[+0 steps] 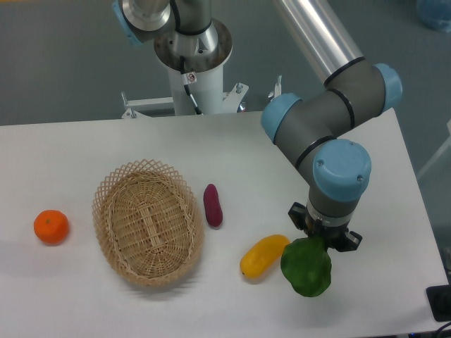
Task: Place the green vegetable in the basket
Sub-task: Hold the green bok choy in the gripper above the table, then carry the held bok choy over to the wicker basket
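The green vegetable (306,268) is a round dark green blob near the table's front right. My gripper (323,241) sits directly over its upper right part, pointing down. The fingertips are closed on the vegetable and it is lifted off the table. The basket (146,221), an oval tan wicker one, stands empty to the left, well apart from the gripper.
A yellow oblong vegetable (263,255) lies just left of the green one. A small purple vegetable (213,205) lies beside the basket's right rim. An orange (51,227) rests at the far left. The arm's base (192,53) stands behind the table.
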